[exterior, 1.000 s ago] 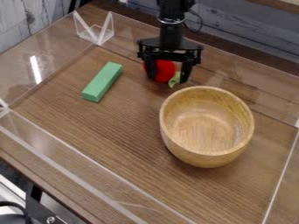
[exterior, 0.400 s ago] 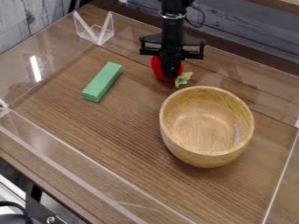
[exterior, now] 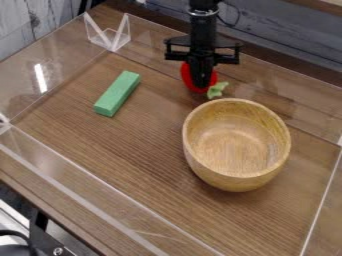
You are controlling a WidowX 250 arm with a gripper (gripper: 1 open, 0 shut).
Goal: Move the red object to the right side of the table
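Note:
The red object (exterior: pixel 189 73), a small glossy red toy fruit with a light-green leafy bit hanging at its lower right, is at the back middle of the table (exterior: pixel 107 170). My gripper (exterior: pixel 202 82) comes straight down onto it, and its dark fingers are shut on the fruit. Part of the fruit is hidden behind the fingers. The fruit sits just beyond the far rim of the wooden bowl, apart from it.
A large wooden bowl (exterior: pixel 237 106) stands right of centre, directly in front of the gripper. To the left lies a green rectangular block (exterior: pixel 118 92). Low clear acrylic walls (exterior: pixel 107 32) edge the tabletop, with a folded clear piece at the back left.
The fingers stood open around the fruit and have closed on it. Gripper and fruit have since shifted a little to the right and slightly up.

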